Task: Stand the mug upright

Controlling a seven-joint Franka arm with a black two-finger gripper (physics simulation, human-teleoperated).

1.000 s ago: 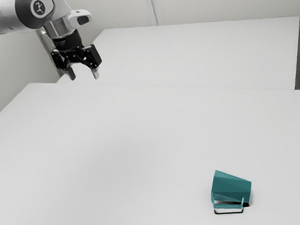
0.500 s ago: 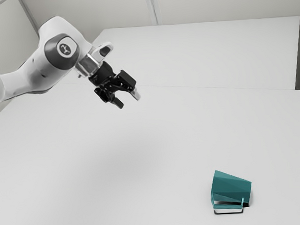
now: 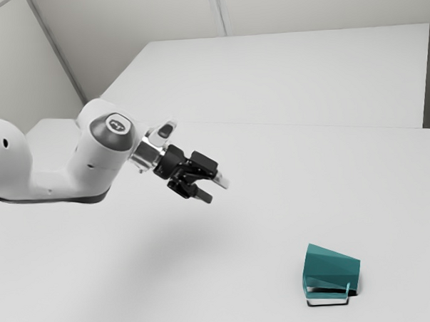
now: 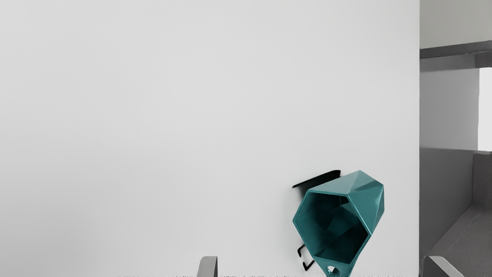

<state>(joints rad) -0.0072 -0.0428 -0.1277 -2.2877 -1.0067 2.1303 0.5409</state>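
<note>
The black pincer [image 3: 216,189] is hanging over the white table [image 3: 133,243], its two fingers [image 4: 207,267] spreading wide with nothing between them. It is pointing down toward a teal, many-sided mug [image 3: 332,268], which is lying on its side on the table, well apart from the fingertips, toward the exterior view's right. The mug's mouth is facing the arm [image 3: 86,163], and its handle [image 3: 326,296] is jutting out at the side nearest the exterior camera.

The mug is not standing, so the righting itself is remaining: by my judgement, taking hold, turning it base down and letting go.

The mug's base is facing away, out of the wrist camera's sight. Deep shade is darkening its inside, and the wrist view's bottom edge is cutting off the handle. Whether the handle is touching the table, I cannot tell.
</note>
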